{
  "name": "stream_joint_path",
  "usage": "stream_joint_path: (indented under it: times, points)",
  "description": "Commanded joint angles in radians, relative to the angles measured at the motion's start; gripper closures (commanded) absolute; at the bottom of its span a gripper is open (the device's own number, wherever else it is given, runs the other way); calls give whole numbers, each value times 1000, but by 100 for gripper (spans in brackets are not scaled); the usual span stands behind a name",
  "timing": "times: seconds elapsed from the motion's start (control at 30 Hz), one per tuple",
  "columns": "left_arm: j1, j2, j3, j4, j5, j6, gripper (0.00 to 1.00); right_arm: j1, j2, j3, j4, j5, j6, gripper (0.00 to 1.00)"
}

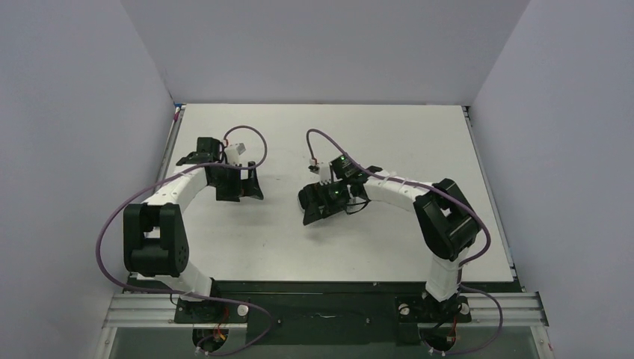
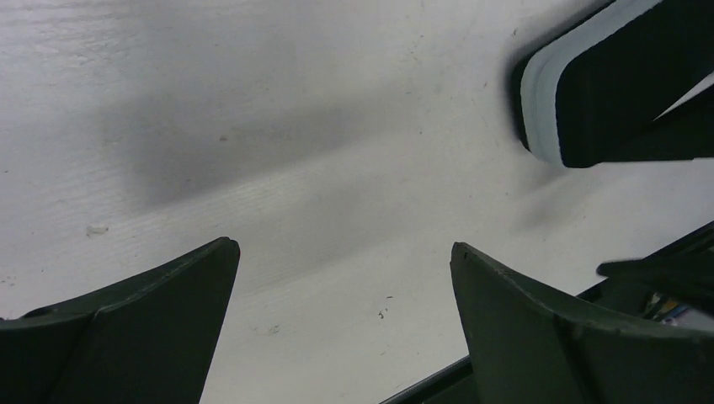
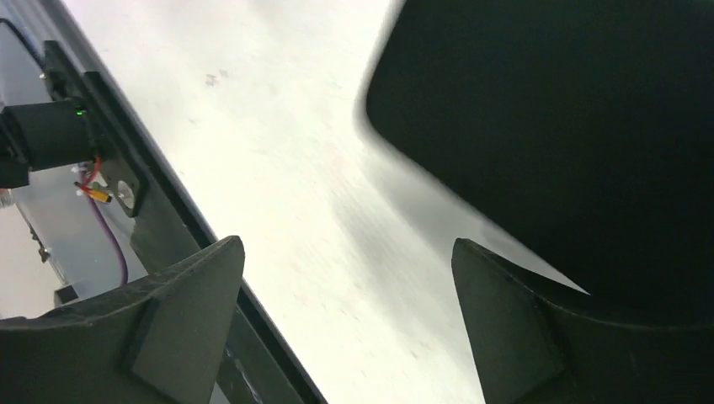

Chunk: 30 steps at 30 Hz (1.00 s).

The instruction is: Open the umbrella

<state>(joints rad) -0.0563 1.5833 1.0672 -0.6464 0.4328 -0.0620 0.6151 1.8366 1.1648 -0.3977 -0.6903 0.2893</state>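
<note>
Top external: umbrella partly visible under the right gripper. Left gripper (image 1: 241,184) and, at its 3 o'clock, right gripper (image 1: 320,203) are both spread, empty. Opening unstarted; next needs grasping it.

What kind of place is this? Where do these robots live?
Probably a robot lab test booth. A left arm and right arm are bolted at the edge of a white table, and plain walls box it in on three sides.
</note>
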Motion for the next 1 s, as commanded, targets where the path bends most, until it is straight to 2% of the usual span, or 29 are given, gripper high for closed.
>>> stream_joint_path:
  times: [0.0, 0.1, 0.2, 0.27, 0.37, 0.5, 0.63, 0.77, 0.9, 0.97]
  points:
    - [65, 10, 53, 48, 67, -78, 3, 78, -14, 75, 209, -24, 36, 11]
    - [102, 3, 47, 47, 62, -85, 3, 87, -9, 166, 130, -49, -17, 11]
    - [104, -22, 10, 63, 57, -90, 3, 78, -42, 239, -68, -54, -196, 11]
    - [98, -40, -28, 113, 64, -102, 3, 66, -66, 261, -155, 24, -297, 12]
    - [86, -52, -58, 148, 72, -117, 3, 55, -87, 238, -178, 295, -386, 13]
    - [77, -63, -74, 169, 66, -130, 3, 56, -21, 206, -216, 522, -326, 11]
    - [70, -77, -92, 176, 64, -120, 3, 56, 36, 159, -208, 515, -311, 12]
    - [66, -103, -140, 220, 64, -117, 2, 42, 79, 168, -191, 482, -380, 19]
    - [65, -131, -198, 280, 113, -120, 0, 0, 89, 194, -187, 358, -444, 23]
    - [64, -152, -231, 315, 145, -108, 6, -20, 86, 207, -199, 297, -460, 24]
